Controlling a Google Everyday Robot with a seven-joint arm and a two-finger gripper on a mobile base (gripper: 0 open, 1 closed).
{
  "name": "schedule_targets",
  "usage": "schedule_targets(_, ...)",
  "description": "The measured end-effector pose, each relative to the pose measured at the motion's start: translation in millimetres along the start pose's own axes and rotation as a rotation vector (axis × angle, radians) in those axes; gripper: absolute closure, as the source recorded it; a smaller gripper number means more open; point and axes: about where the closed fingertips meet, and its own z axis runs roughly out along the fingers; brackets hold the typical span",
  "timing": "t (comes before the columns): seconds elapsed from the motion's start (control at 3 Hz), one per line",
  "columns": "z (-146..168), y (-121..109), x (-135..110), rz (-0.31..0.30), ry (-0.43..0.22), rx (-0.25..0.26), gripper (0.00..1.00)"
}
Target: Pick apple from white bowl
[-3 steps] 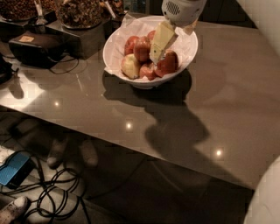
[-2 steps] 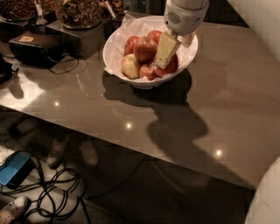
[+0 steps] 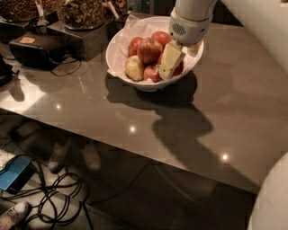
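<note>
The white bowl (image 3: 115, 57) stands on the brown table, lined with crumpled white paper and holding several apples. Red apples (image 3: 150, 49) lie in the middle and back, and a pale yellow-green apple (image 3: 134, 67) lies at the front left. My gripper (image 3: 169, 62) reaches down from the white wrist (image 3: 188, 24) into the right side of the bowl. It is low among the fruit. A dark red apple (image 3: 180, 68) shows just behind and to the right of the gripper, mostly hidden by it.
Dark containers of snacks (image 3: 81, 13) and a black device with a cable (image 3: 38, 49) stand at the back left. The table's front edge (image 3: 135, 155) runs diagonally. Below it, cables (image 3: 54, 202) and a blue object (image 3: 15, 173) lie on the floor.
My gripper has moved down and slightly right, deeper into the right side of the bowl. The apples and the bowl have not visibly moved.
</note>
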Motion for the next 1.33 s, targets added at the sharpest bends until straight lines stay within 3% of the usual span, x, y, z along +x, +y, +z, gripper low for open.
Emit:
schedule_targets(0.33,8.1,7.6,-0.9,-0.025,0.015,-0.023,0.14)
schedule_targets(0.67,13.2,13.8,-3.0,-0.049,0.024,-0.041,0.07)
schedule_targets(1.33,13.2,13.8,-3.0,-0.049,0.024,-0.040,0.48)
